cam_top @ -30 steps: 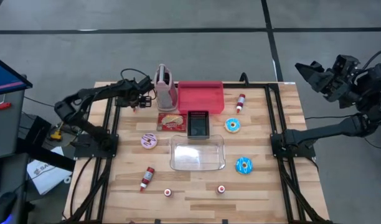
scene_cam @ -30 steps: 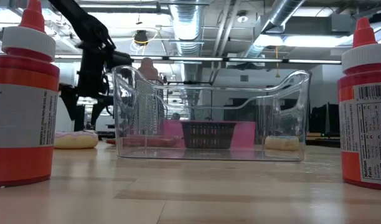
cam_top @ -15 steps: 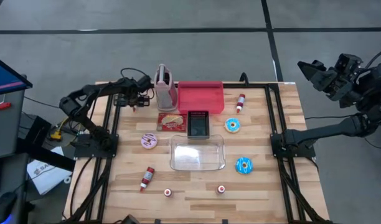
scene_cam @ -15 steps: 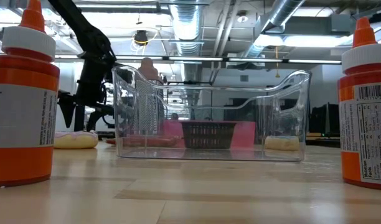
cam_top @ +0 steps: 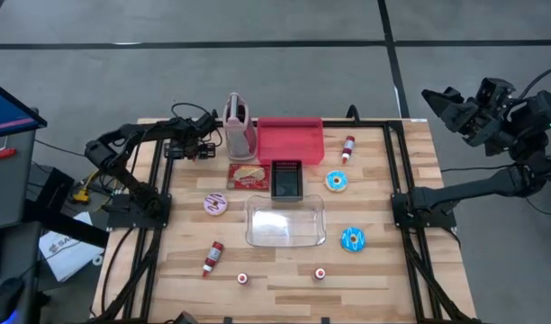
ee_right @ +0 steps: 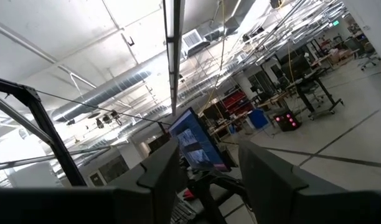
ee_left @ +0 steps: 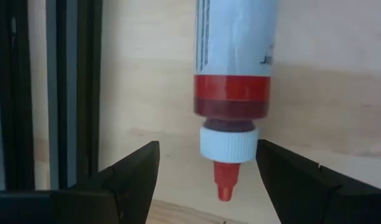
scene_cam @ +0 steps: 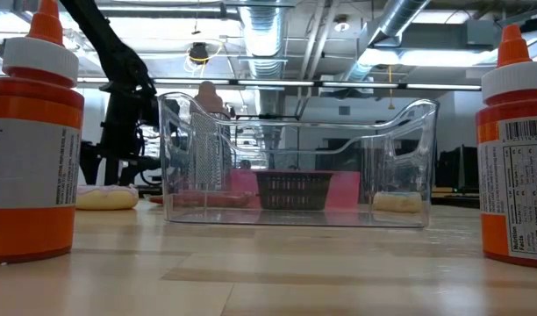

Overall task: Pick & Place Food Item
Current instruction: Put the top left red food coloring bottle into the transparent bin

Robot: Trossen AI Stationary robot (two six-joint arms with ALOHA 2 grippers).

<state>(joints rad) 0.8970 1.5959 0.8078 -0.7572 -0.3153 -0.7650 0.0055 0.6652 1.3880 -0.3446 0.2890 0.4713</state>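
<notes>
Bright overhead strip lights glare in the low view, but the near orange bottles (scene_cam: 30,132) are sharp; shadows stay soft.

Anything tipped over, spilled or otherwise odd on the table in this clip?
No spill shows. Two red sauce bottles lie on their sides: one at the table's far right, one near the front left. The left gripper is open over a bottle lying flat. The right gripper is raised off the table's right edge.

The wooden table (cam_top: 176,270) bears a clear bin (cam_top: 285,222), red tray (cam_top: 291,140), doughnuts (cam_top: 353,239) and sauce bottles (cam_top: 212,258).
</notes>
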